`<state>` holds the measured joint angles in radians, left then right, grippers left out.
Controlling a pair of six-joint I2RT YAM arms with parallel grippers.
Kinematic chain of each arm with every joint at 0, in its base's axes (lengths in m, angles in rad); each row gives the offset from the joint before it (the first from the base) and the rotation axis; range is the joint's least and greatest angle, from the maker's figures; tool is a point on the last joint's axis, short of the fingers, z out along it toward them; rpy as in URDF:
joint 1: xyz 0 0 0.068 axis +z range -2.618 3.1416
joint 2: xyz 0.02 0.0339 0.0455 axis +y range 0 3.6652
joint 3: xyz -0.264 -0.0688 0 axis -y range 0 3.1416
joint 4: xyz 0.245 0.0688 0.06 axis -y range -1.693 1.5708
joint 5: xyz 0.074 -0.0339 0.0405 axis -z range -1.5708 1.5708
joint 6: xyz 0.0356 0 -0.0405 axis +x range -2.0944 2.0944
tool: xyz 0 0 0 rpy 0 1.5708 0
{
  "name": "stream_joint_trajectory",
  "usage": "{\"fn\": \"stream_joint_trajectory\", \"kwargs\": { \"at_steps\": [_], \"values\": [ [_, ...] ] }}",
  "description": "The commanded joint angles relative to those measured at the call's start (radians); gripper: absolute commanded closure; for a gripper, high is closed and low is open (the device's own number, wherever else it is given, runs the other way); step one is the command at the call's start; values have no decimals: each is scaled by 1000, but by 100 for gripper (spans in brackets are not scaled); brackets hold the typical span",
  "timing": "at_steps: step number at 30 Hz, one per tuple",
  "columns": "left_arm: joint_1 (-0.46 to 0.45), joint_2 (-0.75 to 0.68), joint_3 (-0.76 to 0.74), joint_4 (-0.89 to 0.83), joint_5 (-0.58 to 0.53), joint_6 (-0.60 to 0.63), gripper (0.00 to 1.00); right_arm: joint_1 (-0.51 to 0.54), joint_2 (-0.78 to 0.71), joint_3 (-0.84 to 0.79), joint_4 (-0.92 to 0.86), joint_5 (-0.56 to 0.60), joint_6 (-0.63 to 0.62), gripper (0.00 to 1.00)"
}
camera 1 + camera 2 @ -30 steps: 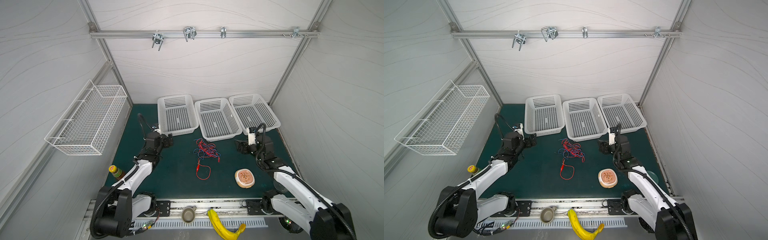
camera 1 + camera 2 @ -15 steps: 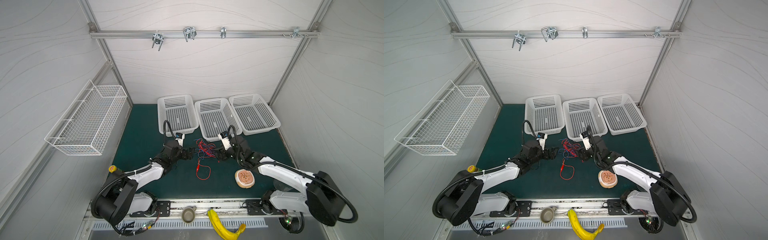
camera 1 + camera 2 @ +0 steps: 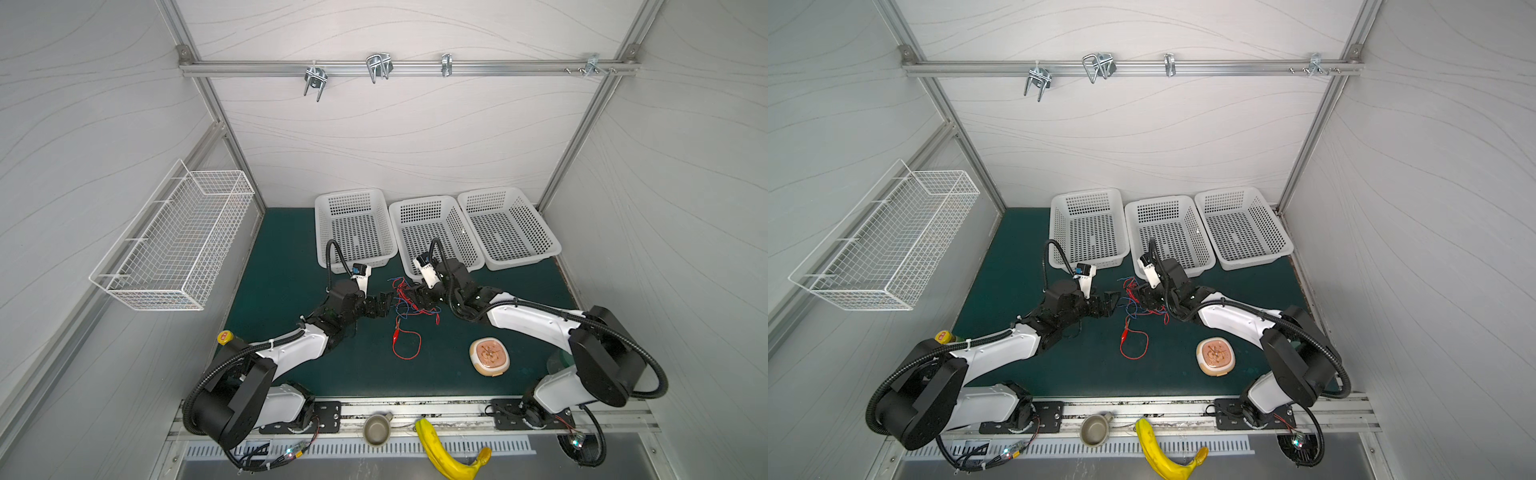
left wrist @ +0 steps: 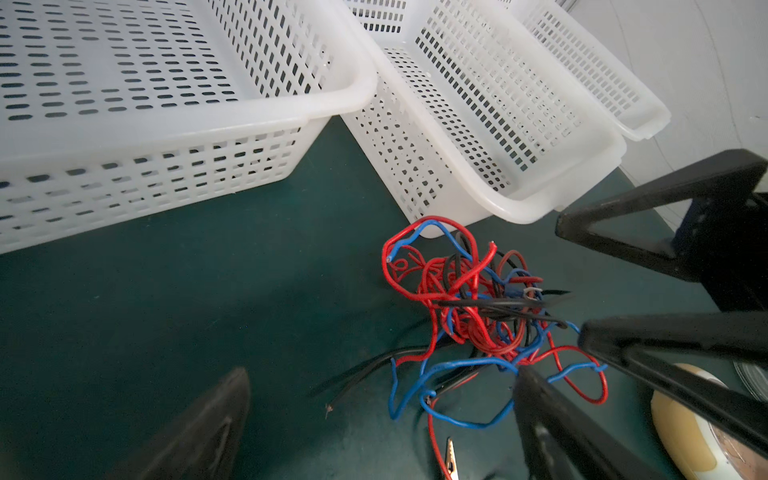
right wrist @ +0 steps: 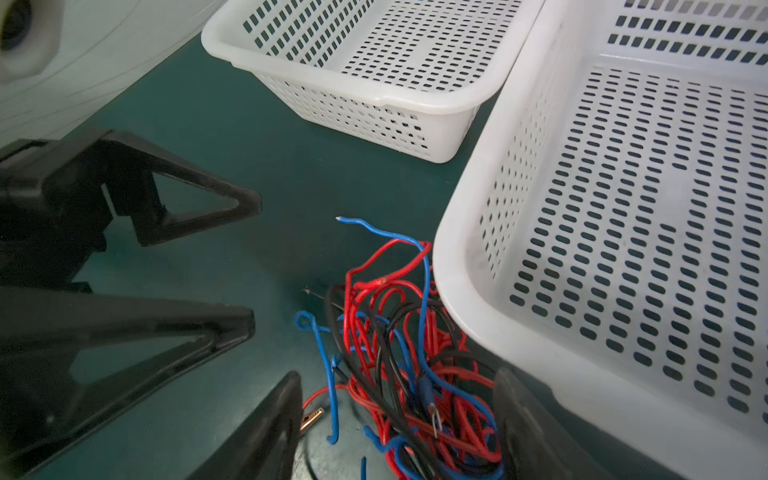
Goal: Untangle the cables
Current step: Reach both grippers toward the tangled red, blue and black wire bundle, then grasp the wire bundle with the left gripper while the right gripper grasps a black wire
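In the right wrist view the cables (image 5: 386,332) run off the picture's edge between the fingers of the right claw (image 5: 395,382), so you cannot tell its grip. In both top views single strands seem too fine to follow. The left claw (image 4: 384,370) shows blurred, cropped fingers.

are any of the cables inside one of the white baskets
No, the cables lie tangled on the green mat in front of the middle basket, outside all three baskets.
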<state>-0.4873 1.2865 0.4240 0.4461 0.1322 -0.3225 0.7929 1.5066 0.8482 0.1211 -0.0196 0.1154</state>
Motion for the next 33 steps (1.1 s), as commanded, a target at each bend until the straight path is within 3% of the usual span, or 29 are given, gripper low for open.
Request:
{"fn": "stream_joint_trajectory", "kwargs": {
  "at_steps": [1, 14, 26, 33],
  "values": [
    [-4, -5, 27, 46, -25, -24, 0, 14, 32, 37, -9, -6, -29, 30],
    [-4, -30, 34, -14, -35, -1, 2, 17, 88, 40, -3, -3, -5, 51],
    [-6, -18, 62, -81, -31, -6, 2, 28, 41, 51, -45, 2, -4, 100],
    [-6, -22, 61, -64, -22, -13, 2, 48, -110, 53, -81, 20, -36, 100]
  ]
}}
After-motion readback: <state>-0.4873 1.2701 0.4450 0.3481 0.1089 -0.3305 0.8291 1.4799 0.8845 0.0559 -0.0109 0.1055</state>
